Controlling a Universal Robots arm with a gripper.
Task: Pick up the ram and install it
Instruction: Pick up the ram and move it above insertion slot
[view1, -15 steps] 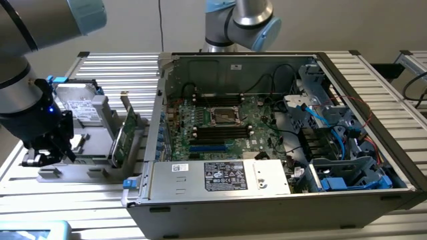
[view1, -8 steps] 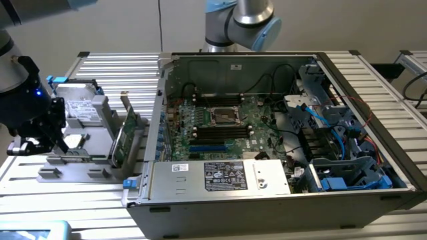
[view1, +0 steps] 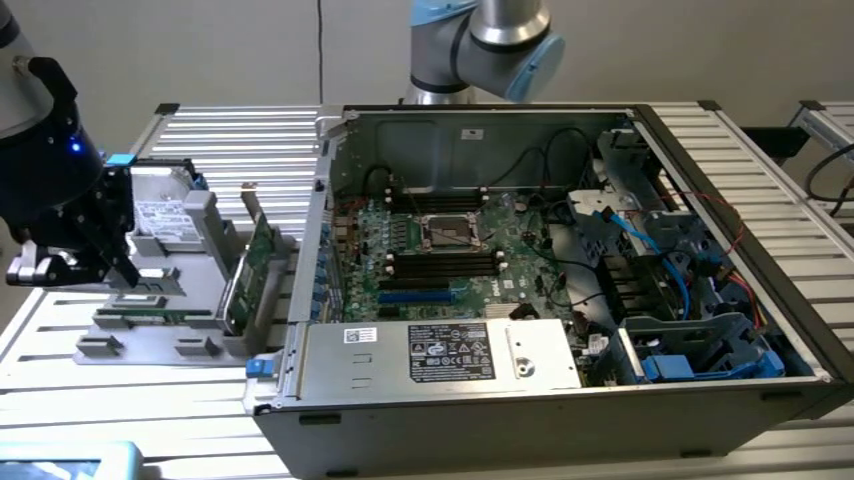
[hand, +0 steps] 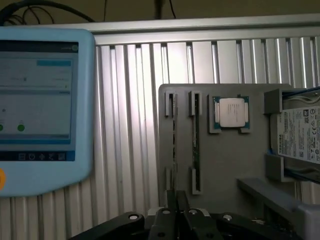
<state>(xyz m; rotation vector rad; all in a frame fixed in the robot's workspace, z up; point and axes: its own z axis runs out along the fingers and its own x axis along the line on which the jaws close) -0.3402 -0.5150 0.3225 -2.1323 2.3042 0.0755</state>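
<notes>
Even, cool indoor light with soft shadows.
The ribbed metal counter (view1: 134, 400) glares white at the exterior view's lower left; the open computer case (view1: 534, 420) is dimmer inside; the tablet screen (hand: 35, 95) glows pale.

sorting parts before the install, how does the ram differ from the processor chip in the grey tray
The ram is a long, narrow green stick; the processor chip is square and silver. The ram is held in the gripper, above the tray; the processor chip lies flat, face up, between corner brackets. Of the two, only the processor chip sits in the grey tray.
</notes>
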